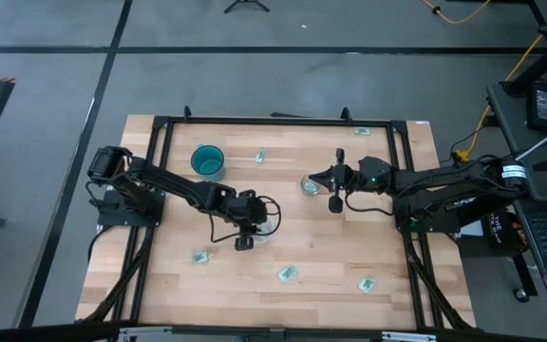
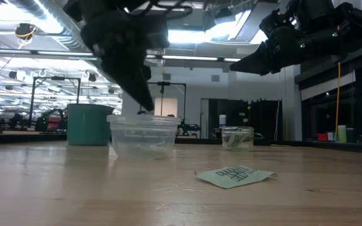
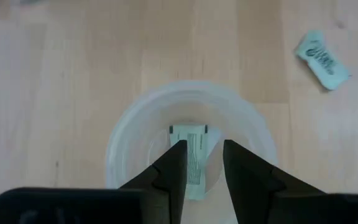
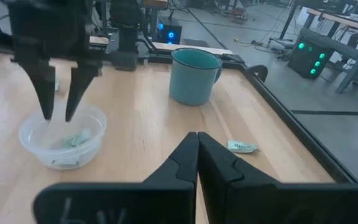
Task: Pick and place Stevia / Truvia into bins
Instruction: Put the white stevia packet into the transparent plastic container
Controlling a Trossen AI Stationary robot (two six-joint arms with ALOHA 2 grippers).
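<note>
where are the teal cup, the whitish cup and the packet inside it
teal cup (image 4: pixel 194 78): right wrist view, side wall
whitish cup (image 3: pixel 126 134): left wrist view, rim
packet (image 3: pixel 197 155): left wrist view, printed face

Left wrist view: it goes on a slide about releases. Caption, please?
Left gripper open above the translucent cup, a sweetener packet lying inside.

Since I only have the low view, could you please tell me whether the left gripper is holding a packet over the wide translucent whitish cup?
Observer: No. The left gripper stands open, and a pale green and white paper packet lies flat inside the wide translucent whitish cup.
Operator: Thank you. Is the right gripper carrying anything?
Observer: No. The right gripper is shut with nothing between its fingers, beside the small clear glass cup.
Operator: Are packets left on the table?
Observer: Yes, at least four loose packets lie scattered on the wood.
</note>
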